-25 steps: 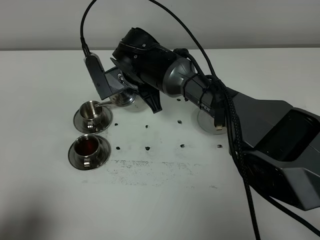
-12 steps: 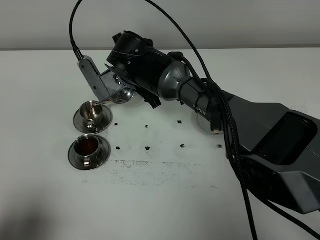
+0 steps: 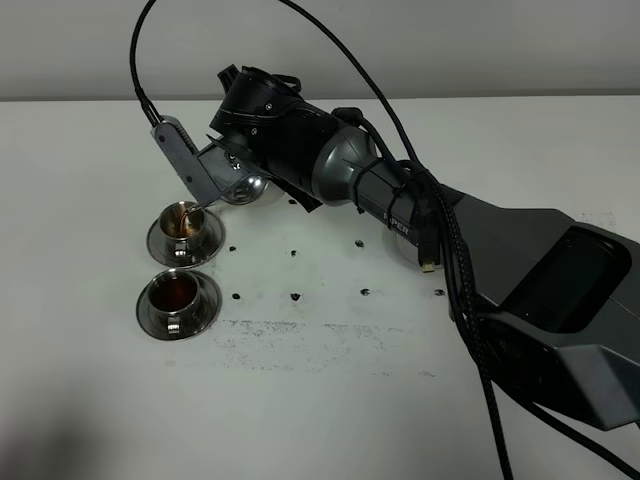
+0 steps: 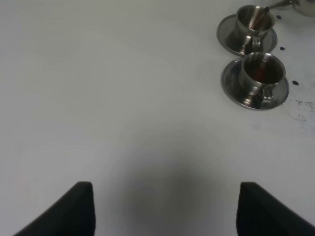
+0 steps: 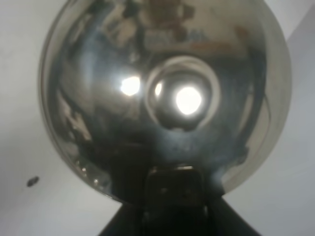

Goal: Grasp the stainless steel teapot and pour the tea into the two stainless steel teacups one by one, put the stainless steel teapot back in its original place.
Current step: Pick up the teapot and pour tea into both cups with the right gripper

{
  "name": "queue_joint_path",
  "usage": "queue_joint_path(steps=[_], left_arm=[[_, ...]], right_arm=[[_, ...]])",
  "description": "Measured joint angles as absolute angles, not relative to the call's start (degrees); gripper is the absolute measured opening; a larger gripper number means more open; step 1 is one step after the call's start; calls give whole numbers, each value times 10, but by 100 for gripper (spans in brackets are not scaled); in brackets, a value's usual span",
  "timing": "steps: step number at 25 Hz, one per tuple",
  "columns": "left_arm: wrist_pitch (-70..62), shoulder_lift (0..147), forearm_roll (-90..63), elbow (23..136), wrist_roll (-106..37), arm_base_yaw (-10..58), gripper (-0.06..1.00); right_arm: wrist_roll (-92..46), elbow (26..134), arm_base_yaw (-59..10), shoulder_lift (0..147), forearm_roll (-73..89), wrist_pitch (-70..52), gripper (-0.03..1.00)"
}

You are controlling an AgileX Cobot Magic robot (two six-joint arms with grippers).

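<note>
My right gripper (image 3: pixel 243 168) reaches across to the left and is shut on the stainless steel teapot (image 3: pixel 245 188), holding it tilted. Its thin spout (image 3: pixel 205 207) sits over the far teacup (image 3: pixel 182 222), where a thin stream of tea falls and brown liquid shows. The near teacup (image 3: pixel 177 293) on its saucer holds dark tea. In the right wrist view the teapot's lid and knob (image 5: pixel 182 96) fill the frame. The left wrist view shows both cups, far (image 4: pixel 253 22) and near (image 4: pixel 262 73), and the spout tip (image 4: pixel 281 5). My left gripper (image 4: pixel 165 211) is open and empty, well away from them. The coaster is hidden behind the right arm.
The right arm (image 3: pixel 480 250) and its cables (image 3: pixel 455 300) lie across the middle and right of the white table (image 3: pixel 90 400). Small black marks (image 3: pixel 296 296) dot the table near the cups.
The right gripper has shifted slightly left and tipped the teapot further. The spout now sits over the far cup, which shows brown tea. The left arm has not moved.
</note>
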State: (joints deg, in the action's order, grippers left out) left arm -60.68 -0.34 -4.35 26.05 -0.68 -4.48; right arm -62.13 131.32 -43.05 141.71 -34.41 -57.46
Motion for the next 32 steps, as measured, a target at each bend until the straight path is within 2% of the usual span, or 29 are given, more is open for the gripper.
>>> queue_joint_path(steps=[32], left_arm=[[-607, -3, -43, 260, -7, -45, 59]], right_arm=[[-646, 1313, -431, 1417, -362, -572, 19]])
